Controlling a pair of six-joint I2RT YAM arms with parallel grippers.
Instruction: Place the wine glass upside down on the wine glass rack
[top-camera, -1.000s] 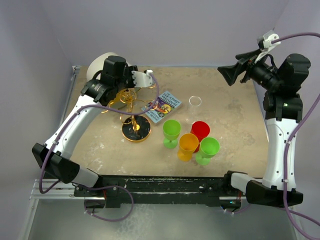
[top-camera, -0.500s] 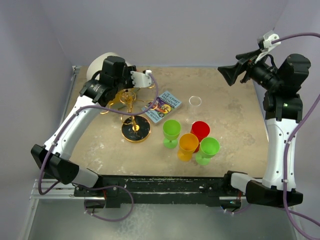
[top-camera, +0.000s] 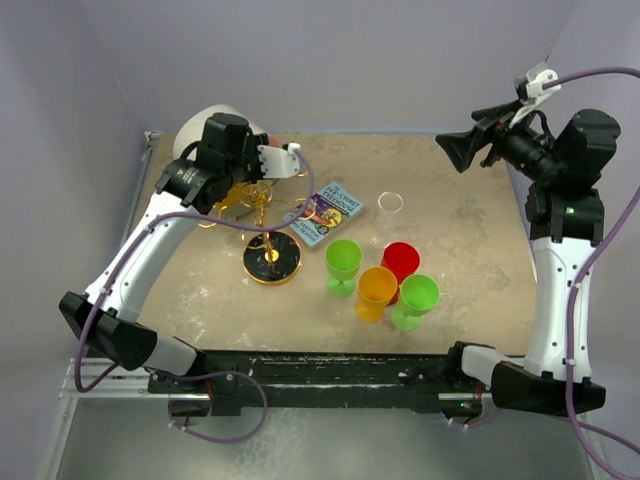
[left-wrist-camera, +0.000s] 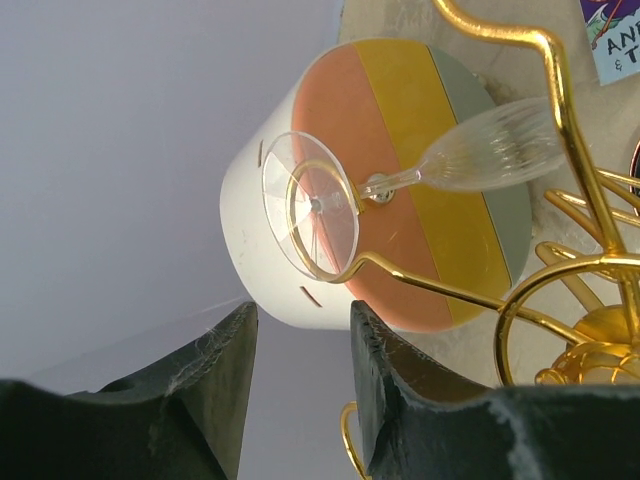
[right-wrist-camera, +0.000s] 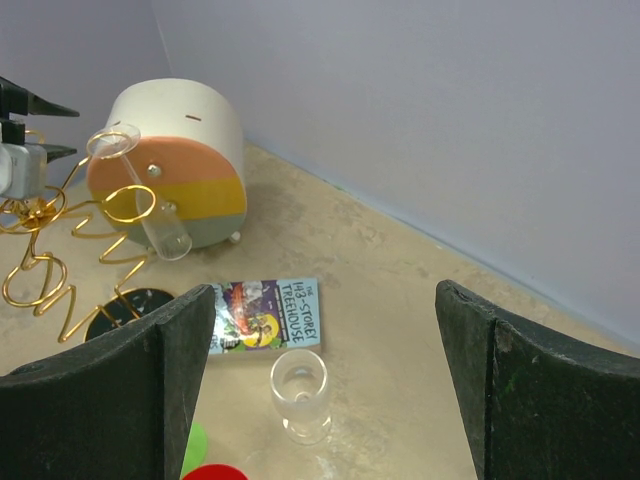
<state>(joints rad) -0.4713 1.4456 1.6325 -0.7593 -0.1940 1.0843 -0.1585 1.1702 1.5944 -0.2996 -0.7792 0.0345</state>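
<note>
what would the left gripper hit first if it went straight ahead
Likely the wine glass foot, hung in the wine glass rack's ring; the white cylinder sits behind it, though depth is unclear.

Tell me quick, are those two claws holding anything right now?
Left gripper: open, holding nothing; the wine glass hangs on the rack, clear of the fingers.
Right gripper: wide open, holding nothing.

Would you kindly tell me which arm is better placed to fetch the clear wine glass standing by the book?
Right. The right gripper is wide open, facing the standing wine glass, with nothing between. The left gripper is at the wine glass rack, beside the hung wine glass.
</note>
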